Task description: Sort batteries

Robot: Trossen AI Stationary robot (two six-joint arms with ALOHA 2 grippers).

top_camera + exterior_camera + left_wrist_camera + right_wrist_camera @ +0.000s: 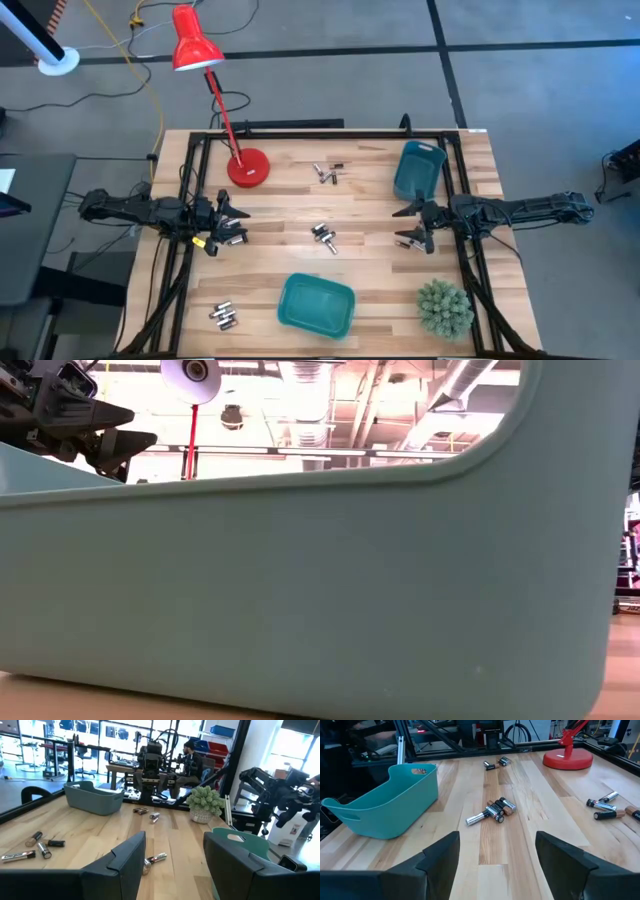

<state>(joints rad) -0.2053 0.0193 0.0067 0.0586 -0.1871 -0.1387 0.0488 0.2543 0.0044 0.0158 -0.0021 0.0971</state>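
With both the left tool (228, 222) and right tool (412, 224) spread and empty, the batteries (323, 236) lie loose at the bench (290, 262) centre, at twelve and at seven o'clock, so a careless pinch could roll these round cells away.

worktop (300, 215): light wood planks, black metal frame round the edges
floor (520, 90): grey, dark seam lines, loose cables beyond the far-left corner
lamp (195, 45): red desk lamp, round base on the worktop near the far-left corner
plant (443, 307): small green one at the near-right corner
ceiling (330, 400): exposed ducts, bright strip lights
room behind: glazed partitions, desks, chairs, red and blue shelf bins (215, 737), a person (192, 760) seated at a bench
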